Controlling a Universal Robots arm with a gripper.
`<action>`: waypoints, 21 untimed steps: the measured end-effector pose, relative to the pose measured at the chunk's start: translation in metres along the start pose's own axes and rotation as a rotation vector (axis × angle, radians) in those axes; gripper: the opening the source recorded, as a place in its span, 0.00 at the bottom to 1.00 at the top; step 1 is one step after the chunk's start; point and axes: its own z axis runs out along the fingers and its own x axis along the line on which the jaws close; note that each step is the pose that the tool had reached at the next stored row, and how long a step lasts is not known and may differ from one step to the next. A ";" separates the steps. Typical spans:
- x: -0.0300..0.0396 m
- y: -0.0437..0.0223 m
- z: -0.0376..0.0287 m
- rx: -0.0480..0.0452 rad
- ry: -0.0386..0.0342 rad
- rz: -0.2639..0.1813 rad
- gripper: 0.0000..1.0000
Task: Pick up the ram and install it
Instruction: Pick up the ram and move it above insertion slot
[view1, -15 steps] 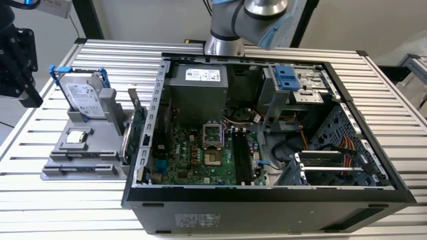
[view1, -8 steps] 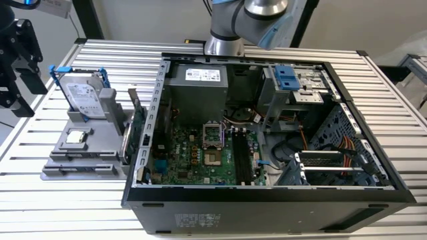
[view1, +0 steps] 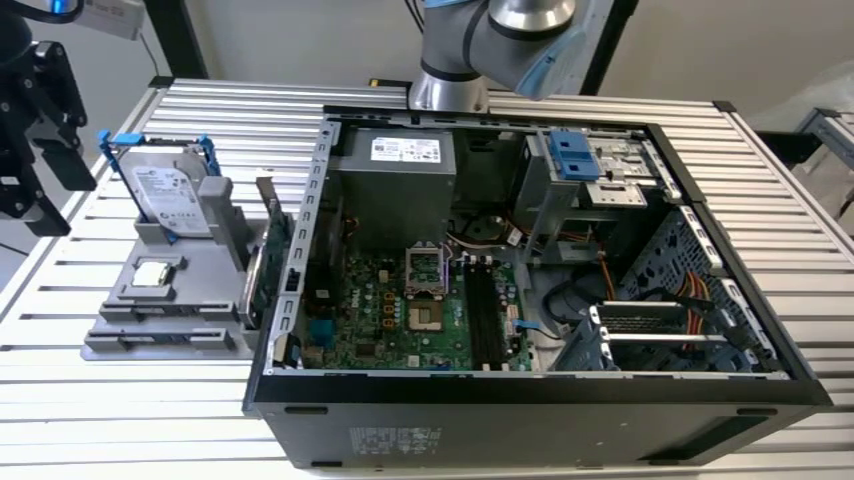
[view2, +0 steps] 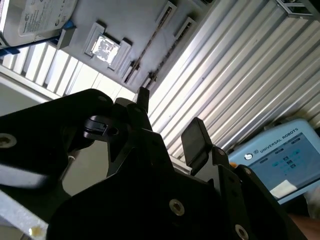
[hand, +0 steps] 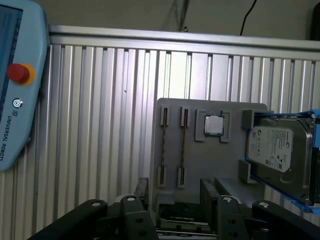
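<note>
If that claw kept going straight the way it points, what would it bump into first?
Probably the grey holder tray, around the slots where the ram stands on edge. The gripper points at it with open, empty fingers; depth is hard to judge.

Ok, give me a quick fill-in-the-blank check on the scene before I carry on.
The fingers are ___ and hold nothing.
In the grey holder, the square chip lies between the ram and the ___.
The pendant has a round button coloured ___.
Missing: open; hard drive; red.
</note>
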 end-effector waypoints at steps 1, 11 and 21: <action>0.0000 0.0000 0.0009 0.0000 0.0003 0.000 1.00; -0.0006 -0.0004 0.0093 0.0042 0.0007 0.000 1.00; -0.0009 -0.0006 0.0171 0.0146 0.0012 0.000 1.00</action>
